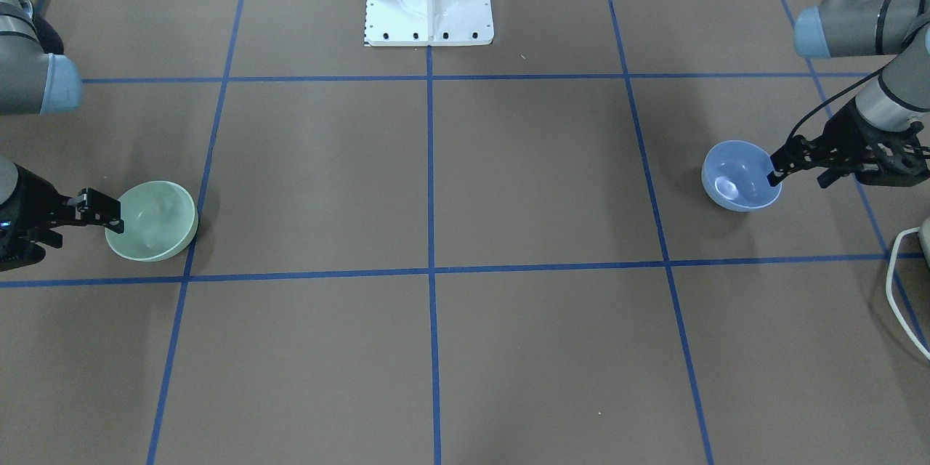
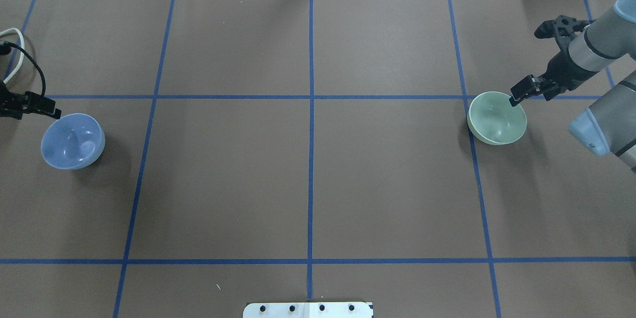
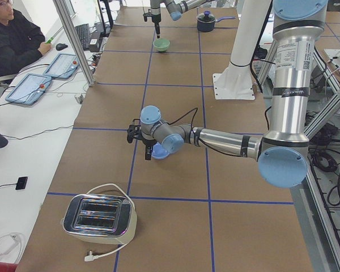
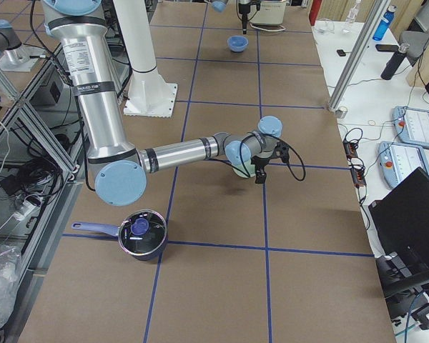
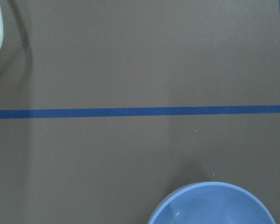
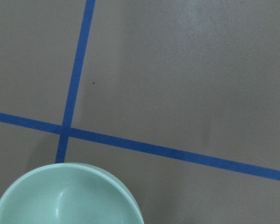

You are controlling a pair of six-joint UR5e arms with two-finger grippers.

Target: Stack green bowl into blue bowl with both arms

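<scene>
The blue bowl [image 2: 72, 141] sits at the table's left end. It also shows in the front view [image 1: 740, 176] and at the bottom of the left wrist view [image 5: 210, 205]. My left gripper [image 2: 51, 108] is at its far-left rim and is open. The green bowl [image 2: 497, 118] sits at the table's right end, and shows in the front view [image 1: 152, 221] and the right wrist view [image 6: 65, 196]. My right gripper [image 2: 516, 98] is open at its far-right rim [image 1: 112, 221]. Neither wrist view shows the fingers.
The white pedestal base [image 1: 429, 14] stands mid-table on the robot's side. A toaster [image 3: 99, 218] with a white cable [image 1: 901, 283] lies beyond the blue bowl. A dark pot [image 4: 141, 234] sits near the right arm's base. An operator [image 3: 11, 39] sits at a side desk.
</scene>
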